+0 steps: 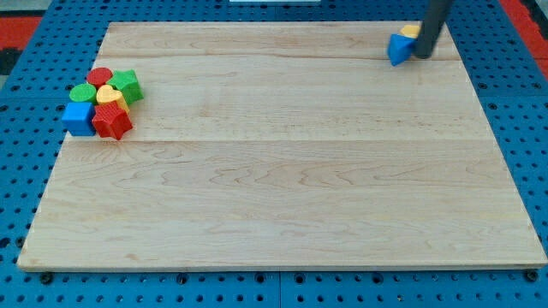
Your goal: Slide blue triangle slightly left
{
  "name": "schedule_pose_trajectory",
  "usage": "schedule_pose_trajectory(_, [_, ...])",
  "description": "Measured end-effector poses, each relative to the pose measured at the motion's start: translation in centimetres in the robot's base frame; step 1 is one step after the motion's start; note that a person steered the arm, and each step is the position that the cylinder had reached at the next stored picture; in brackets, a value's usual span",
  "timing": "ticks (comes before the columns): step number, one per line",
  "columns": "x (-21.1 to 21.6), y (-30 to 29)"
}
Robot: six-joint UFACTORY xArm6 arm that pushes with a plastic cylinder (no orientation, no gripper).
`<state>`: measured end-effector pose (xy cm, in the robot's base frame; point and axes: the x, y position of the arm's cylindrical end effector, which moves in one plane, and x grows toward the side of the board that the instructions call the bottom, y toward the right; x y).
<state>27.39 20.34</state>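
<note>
The blue triangle lies near the top right corner of the wooden board. A yellow block sits just behind it, partly hidden by my rod. My tip rests on the board right against the blue triangle's right side.
A tight cluster sits at the board's left edge: a red round block, a green star-like block, a green round block, a yellow heart, a blue cube and a red star-like block. Blue pegboard surrounds the board.
</note>
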Motion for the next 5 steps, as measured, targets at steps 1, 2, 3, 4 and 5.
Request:
schedule_pose_trajectory(1, [0.0, -6.7])
schedule_pose_trajectory(2, [0.0, -12.7])
schedule_pose_trajectory(3, [1.3, -11.5])
schedule_pose_trajectory(4, [3.0, -5.5])
schedule_pose_trajectory(5, [1.7, -1.3])
